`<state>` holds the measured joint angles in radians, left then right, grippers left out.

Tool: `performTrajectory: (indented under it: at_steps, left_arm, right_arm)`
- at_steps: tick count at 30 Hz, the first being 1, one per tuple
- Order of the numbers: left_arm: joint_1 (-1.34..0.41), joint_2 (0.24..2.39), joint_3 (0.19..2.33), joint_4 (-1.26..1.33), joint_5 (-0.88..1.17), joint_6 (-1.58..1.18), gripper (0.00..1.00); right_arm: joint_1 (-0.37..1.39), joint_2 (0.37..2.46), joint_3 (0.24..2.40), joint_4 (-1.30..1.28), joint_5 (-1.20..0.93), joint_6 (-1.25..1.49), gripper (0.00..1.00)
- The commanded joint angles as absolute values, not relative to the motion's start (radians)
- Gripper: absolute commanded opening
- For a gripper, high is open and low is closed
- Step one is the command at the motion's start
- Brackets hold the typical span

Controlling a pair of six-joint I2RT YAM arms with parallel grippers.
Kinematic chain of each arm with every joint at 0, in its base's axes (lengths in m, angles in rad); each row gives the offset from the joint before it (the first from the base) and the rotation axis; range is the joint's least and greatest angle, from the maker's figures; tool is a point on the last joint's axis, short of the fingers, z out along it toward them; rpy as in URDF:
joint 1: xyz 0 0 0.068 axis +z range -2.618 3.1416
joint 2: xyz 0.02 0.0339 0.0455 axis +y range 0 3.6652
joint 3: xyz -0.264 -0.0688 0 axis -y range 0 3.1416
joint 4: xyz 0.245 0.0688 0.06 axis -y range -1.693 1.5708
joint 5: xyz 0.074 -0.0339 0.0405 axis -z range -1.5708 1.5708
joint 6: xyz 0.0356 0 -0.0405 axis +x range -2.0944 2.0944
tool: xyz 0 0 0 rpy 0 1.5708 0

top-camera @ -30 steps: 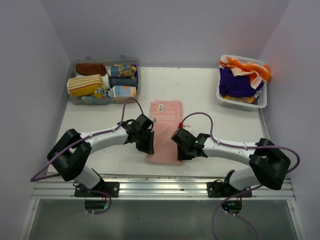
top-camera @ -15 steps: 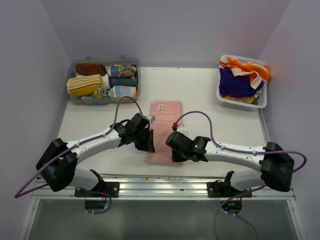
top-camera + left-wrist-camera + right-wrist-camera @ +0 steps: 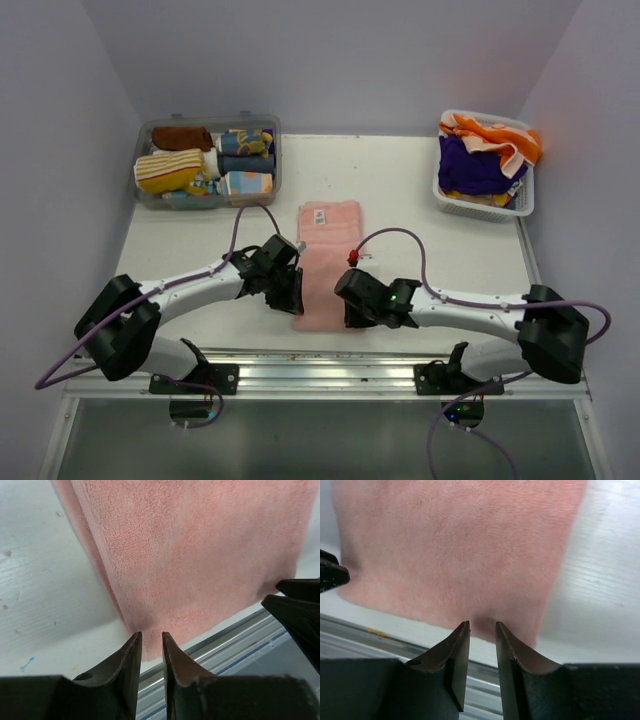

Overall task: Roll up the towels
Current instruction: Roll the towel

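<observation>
A plain pink towel [image 3: 326, 255] lies flat as a long strip in the middle of the table, a white label near its far left edge. My left gripper [image 3: 293, 300] is low at its near left corner. In the left wrist view [image 3: 151, 634] the jaws stand a narrow gap apart over the towel's [image 3: 200, 555] near edge. My right gripper [image 3: 351, 312] is low at the near right corner. In the right wrist view [image 3: 482, 624] its jaws also stand slightly apart over the towel [image 3: 455, 545]. Neither holds any cloth.
A clear bin [image 3: 277, 165] at the back left holds several rolled towels. A white basket [image 3: 480, 210] at the back right holds loose orange [image 3: 500, 135] and purple [image 3: 470, 165] towels. A metal rail [image 3: 320, 370] runs along the table's near edge.
Both grippers are still low at the pink towel's two near corners. The towel's far end has moved slightly to the left.
</observation>
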<state>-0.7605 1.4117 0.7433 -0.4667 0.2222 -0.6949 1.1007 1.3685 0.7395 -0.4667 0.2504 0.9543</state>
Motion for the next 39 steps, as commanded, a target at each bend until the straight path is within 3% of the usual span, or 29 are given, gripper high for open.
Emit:
performTrajectory:
  at_steps: [1,4,5,8,28,39]
  left_arm:
    - [-0.765,1.339,0.785,-0.518,0.186,-0.687,0.27]
    - [-0.764,1.307,0.743,-0.508,0.204,-0.703,0.31]
    - [-0.764,1.302,0.714,-0.503,0.206,-0.713,0.40]
    - [-0.764,1.298,0.655,-0.466,0.224,-0.730,0.49]
    - [-0.764,1.307,0.551,-0.348,0.279,-0.761,0.41]
    - [-0.769,1.292,0.525,-0.305,0.350,-0.746,0.44]
  right_arm:
    - [1.103,1.221,0.718,-0.571,0.342,0.973,0.34]
    - [1.103,1.170,0.689,-0.607,0.345,0.991,0.42]
    - [1.103,1.163,0.666,-0.610,0.342,1.005,0.45]
    - [1.103,1.147,0.611,-0.571,0.308,1.031,0.46]
    - [1.103,1.198,0.557,-0.433,0.278,1.035,0.41]
    - [1.101,1.226,0.577,-0.426,0.287,1.025,0.28]
